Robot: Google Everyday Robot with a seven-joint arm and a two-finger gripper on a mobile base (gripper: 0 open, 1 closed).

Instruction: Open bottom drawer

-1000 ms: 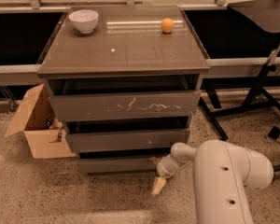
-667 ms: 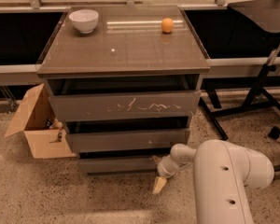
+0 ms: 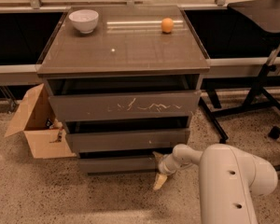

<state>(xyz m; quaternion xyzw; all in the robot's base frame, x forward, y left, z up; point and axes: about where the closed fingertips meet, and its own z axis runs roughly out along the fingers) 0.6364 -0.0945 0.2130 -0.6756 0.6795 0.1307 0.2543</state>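
A grey-brown cabinet point(image 3: 123, 55) has three handleless drawers. The bottom drawer point(image 3: 116, 164) is the slimmest, with a plain front, and sits just above the floor; a dark gap shows above it. My gripper point(image 3: 158, 169) is low at the right end of that front, on the white arm point(image 3: 224, 181) that comes in from the lower right. It is open: one tan fingertip point(image 3: 159, 181) points down towards the floor and the other sits at the front's top edge. I cannot tell whether it touches the front.
A white bowl point(image 3: 83, 20) and an orange point(image 3: 167, 25) sit on the cabinet top. An open cardboard box point(image 3: 37, 125) stands on the floor to the left. A dark chair base point(image 3: 252, 101) stands to the right. The floor is speckled.
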